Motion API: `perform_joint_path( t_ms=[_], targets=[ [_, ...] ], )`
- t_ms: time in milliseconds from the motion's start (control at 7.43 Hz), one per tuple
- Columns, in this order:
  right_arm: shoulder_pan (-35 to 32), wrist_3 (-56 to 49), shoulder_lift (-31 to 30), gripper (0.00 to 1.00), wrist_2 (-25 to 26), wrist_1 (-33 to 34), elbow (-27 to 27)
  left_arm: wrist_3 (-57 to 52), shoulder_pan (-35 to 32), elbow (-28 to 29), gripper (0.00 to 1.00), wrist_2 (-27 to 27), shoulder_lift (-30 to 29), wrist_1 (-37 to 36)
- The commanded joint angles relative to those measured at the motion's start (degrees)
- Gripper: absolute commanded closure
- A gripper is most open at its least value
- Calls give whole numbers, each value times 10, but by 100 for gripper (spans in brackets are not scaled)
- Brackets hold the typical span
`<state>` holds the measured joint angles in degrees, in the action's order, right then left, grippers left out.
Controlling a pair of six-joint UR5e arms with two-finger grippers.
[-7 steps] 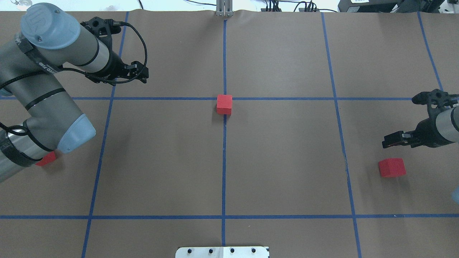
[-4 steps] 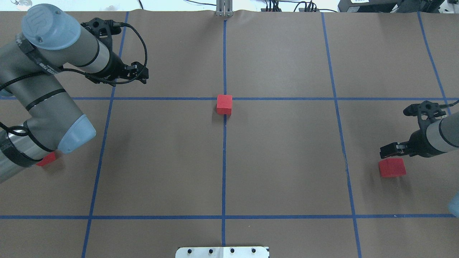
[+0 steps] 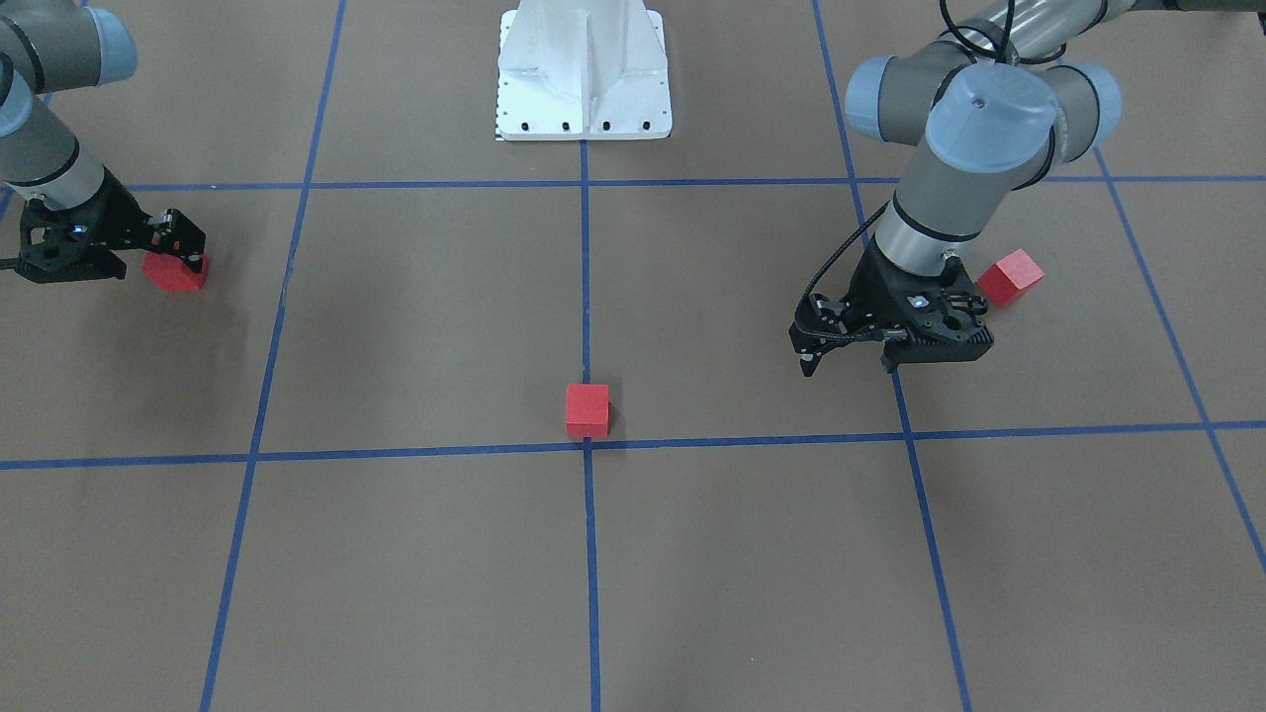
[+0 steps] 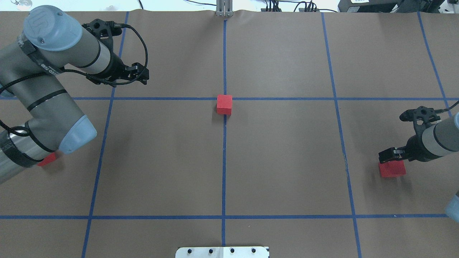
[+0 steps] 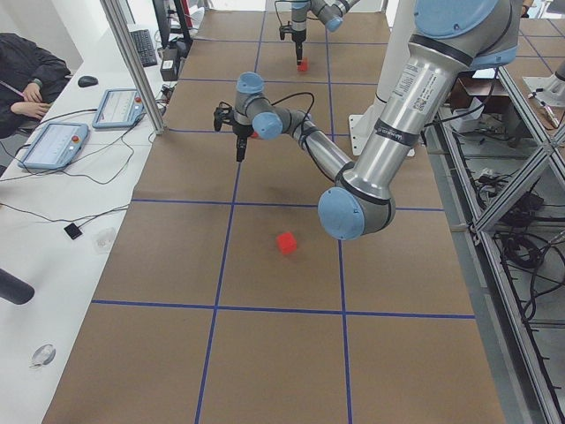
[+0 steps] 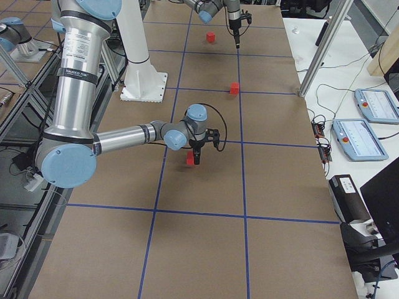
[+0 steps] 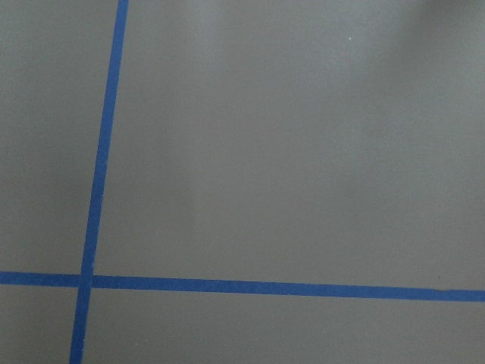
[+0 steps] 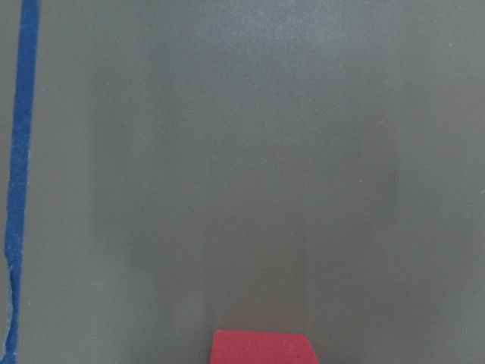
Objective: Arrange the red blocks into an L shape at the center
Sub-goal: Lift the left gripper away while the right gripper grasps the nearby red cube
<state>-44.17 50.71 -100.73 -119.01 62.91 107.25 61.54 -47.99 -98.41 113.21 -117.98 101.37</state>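
One red block (image 4: 224,104) (image 3: 587,409) lies on the blue line just on the robot's side of the center (image 4: 224,98). A second red block (image 4: 392,169) (image 3: 176,272) lies far to the robot's right. My right gripper (image 4: 385,156) (image 3: 181,247) hangs low at its far top edge and looks open; the block's top (image 8: 261,347) shows at the bottom of the right wrist view. Contact cannot be judged. The third red block (image 3: 1011,276) (image 4: 46,159) lies beside the left arm, partly hidden from overhead. My left gripper (image 3: 848,364) (image 4: 142,73) is open and empty, left of center.
The white robot base plate (image 3: 584,69) sits at the table's near edge. A metal post (image 4: 224,9) stands at the far edge. A person (image 5: 26,75) sits at a side desk with tablets (image 5: 53,146). The left wrist view holds only brown paper and a blue tape crossing (image 7: 85,280).
My right gripper has travelled toward the robot's side and lower, from well beyond the right block to just over its far edge. The left arm has barely shifted. No block has moved.
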Motion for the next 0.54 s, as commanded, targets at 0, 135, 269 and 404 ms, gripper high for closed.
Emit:
perform_joint_path(
  t_ms=[0, 135, 269, 404],
  targets=[
    [14, 0, 2, 1, 0, 0, -12, 1, 1, 1, 0, 1, 0, 1],
    [19, -1, 2, 1, -2, 0, -19, 1, 1, 1, 0, 0, -1, 1],
    [19, 0, 2, 1, -6, 0, -20, 1, 1, 2, 0, 0, 0, 1],
    [19, 0, 2, 1, -6, 0, -19, 1, 1, 2, 0, 0, 0, 1]
  ],
)
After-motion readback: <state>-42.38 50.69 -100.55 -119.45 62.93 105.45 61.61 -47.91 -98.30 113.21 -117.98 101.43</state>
